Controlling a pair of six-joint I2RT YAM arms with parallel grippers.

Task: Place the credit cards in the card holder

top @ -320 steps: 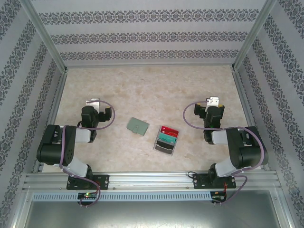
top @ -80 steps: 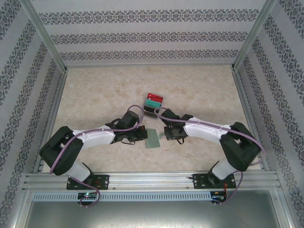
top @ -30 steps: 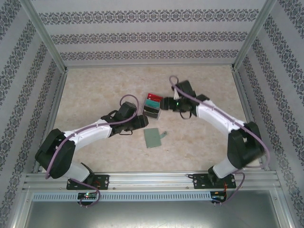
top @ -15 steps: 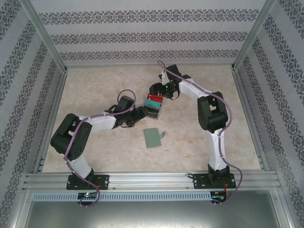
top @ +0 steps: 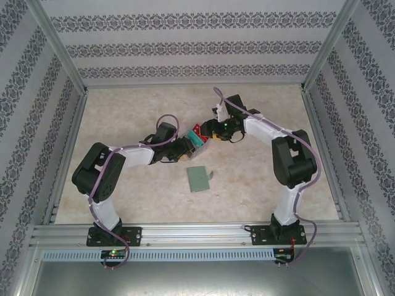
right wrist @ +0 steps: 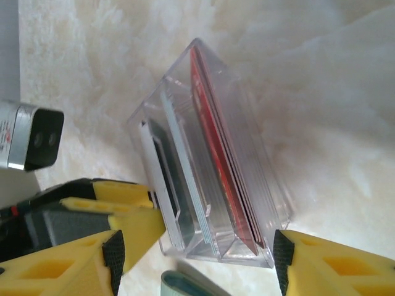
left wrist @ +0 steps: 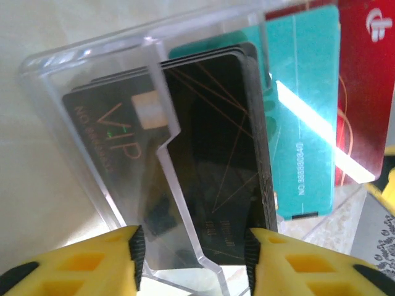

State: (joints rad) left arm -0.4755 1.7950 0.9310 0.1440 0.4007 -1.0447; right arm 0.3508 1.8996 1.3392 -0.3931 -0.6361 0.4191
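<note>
A clear box (top: 200, 140) holds the credit cards: a black stack (left wrist: 216, 142) in front, teal (left wrist: 302, 111) behind it, red (left wrist: 364, 80) at the back. My left gripper (left wrist: 194, 259) is shut on the box's front end, its pads against both sides with the black cards between them. From the far side my right gripper (right wrist: 197, 262) stands open astride the box (right wrist: 210, 154); its right pad is close to the back corner and its left pad stands apart. The red cards (right wrist: 219, 160) sit in the rear slot. The grey-green card holder (top: 199, 179) lies flat nearer the bases.
The left gripper's yellow finger (right wrist: 123, 206) rests against the box's front wall, across the box from my right gripper's left finger. An edge of the card holder (right wrist: 185, 287) lies just below the box. Aluminium rails and patterned walls border the marble table (top: 123, 111).
The left gripper's jaws have narrowed onto the box's front. The right gripper has come in closer around the box's back, its elbow swinging right. The box now sits slightly tilted.
</note>
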